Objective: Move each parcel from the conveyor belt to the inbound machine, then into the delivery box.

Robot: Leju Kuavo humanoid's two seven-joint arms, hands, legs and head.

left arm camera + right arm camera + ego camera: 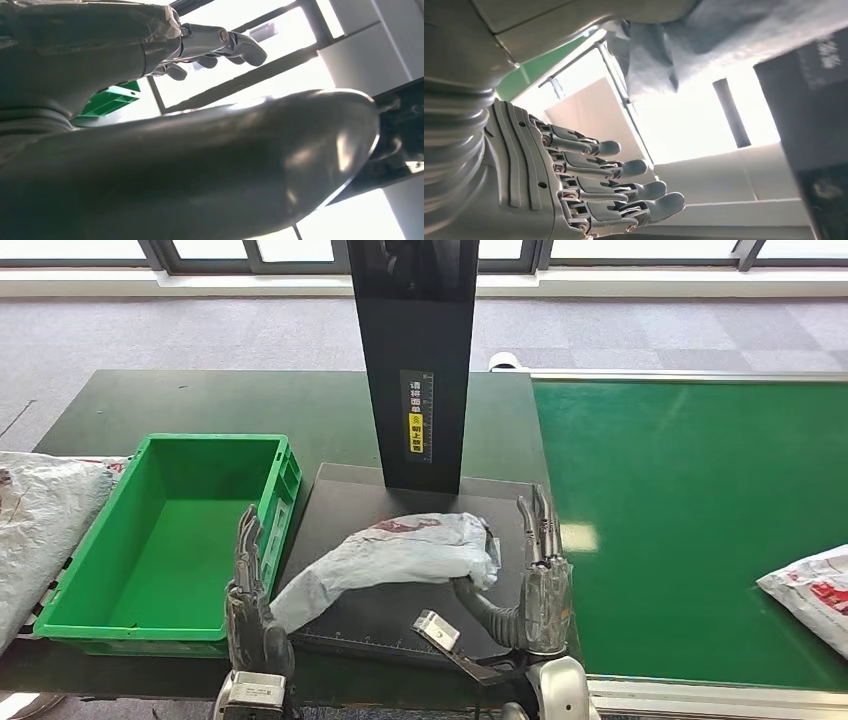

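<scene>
Left hand (252,585): nearest the head camera, raised at the near edge of the table, fingers upright and spread, holding nothing; it stands between the green delivery box (168,612) and the near end of the grey parcel (400,552), whether touching the parcel cannot be told. Left wrist view: fingers (235,45) slightly curled and apart against bright windows.

Right hand (542,575): raised at the right edge of the inbound machine (350,505), fingers straight, apart, pointing up, gripping nothing. Right wrist view: fingers (624,170) extended side by side, with grey parcel material (704,40) close by.

Grey parcel: soft crumpled poly bag with red print, tipped up above the black platform of the inbound machine, propped on the right thumb, between the two hands, its narrow end reaching toward the left hand.

Inbound machine: flat black platform with a tall black column (415,360) bearing a label.

Green delivery box: open crate, left of the platform, just beside it.

Conveyor belt (680,500): green surface on the right; one white parcel (815,590) with red print at its far right edge.

White bag (40,520): at the left edge, beside the crate.
</scene>
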